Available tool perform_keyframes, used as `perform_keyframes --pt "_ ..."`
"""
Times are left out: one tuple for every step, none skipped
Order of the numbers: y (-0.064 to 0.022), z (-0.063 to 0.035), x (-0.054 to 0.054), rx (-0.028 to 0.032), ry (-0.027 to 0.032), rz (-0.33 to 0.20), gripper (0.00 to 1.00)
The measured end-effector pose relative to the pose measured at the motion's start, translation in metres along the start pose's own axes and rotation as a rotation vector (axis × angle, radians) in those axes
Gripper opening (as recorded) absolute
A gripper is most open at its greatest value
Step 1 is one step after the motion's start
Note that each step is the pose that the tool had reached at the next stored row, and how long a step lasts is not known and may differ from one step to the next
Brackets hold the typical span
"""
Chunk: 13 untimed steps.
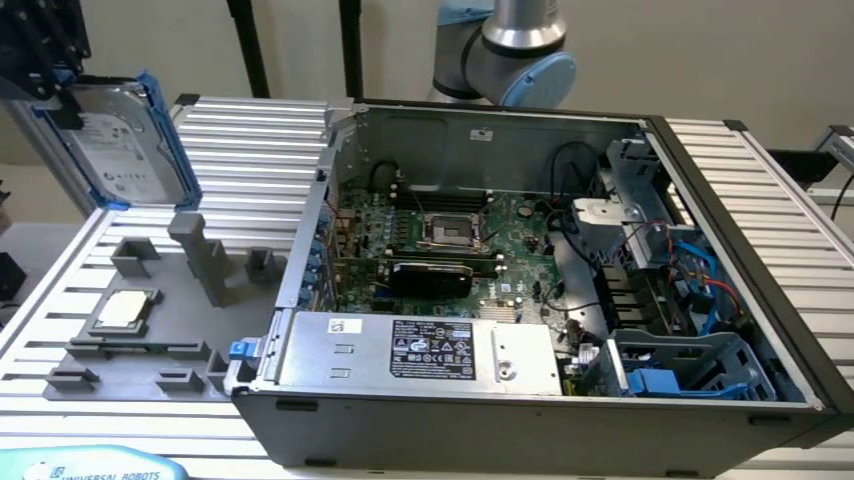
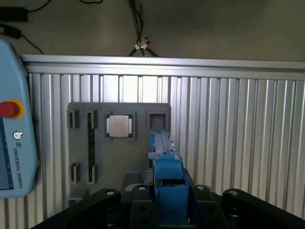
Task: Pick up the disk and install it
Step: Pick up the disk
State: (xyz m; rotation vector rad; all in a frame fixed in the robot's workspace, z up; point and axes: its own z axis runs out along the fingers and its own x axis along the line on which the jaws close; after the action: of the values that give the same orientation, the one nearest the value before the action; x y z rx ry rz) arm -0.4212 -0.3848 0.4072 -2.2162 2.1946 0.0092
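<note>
An open computer case lay at the exterior view's right, beside a grey fixture tray carrying 1 square chip. Above that tray, the gripper was clamped on the disk, which it held upright in the air, outside the case.

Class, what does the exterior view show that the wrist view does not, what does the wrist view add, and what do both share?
Exterior view adds: the open grey computer case with its green motherboard, the silver box with a black label, and the white printed label on the flat silver-grey disk. Wrist view adds: the red round button on the pale blue pendant, and black cables. Both share: the disk's blue plastic carrier clamped in the black gripper, the grey fixture plate bearing a small square silvery chip, and the ribbed aluminium table.
</note>
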Motion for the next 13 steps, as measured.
perform_keyframes --pt "-0.0029 -0.0049 0.000 0.0000 0.0000 0.000 0.33" --pt "-0.0055 -0.0094 0.000 -0.0001 0.0001 -0.001 0.33" --pt "-0.0080 -0.0138 0.000 -0.0001 0.0000 -0.001 0.33" --pt "-0.0108 -0.0181 0.000 0.0000 0.0000 -0.001 0.33" --pt "-0.0145 -0.0215 0.000 0.0002 -0.0002 -0.002 0.33" --pt "-0.0186 -0.0241 0.000 0.0000 -0.0002 -0.003 0.33" --pt "-0.0229 -0.0267 0.000 -0.0002 -0.0003 -0.003 0.33" --pt "-0.0273 -0.0291 0.000 -0.0003 -0.0005 -0.004 0.33" --pt "-0.0318 -0.0316 0.000 -0.0005 -0.0007 -0.005 0.33" --pt "-0.0364 -0.0342 0.000 -0.0009 -0.0009 -0.005 0.33" --pt "-0.0409 -0.0368 0.000 -0.0013 -0.0012 -0.006 0.33" --pt "-0.0458 -0.0397 0.000 -0.0015 -0.0015 -0.006 0.33" --pt "-0.0503 -0.0425 0.000 -0.0016 -0.0019 -0.006 0.33"
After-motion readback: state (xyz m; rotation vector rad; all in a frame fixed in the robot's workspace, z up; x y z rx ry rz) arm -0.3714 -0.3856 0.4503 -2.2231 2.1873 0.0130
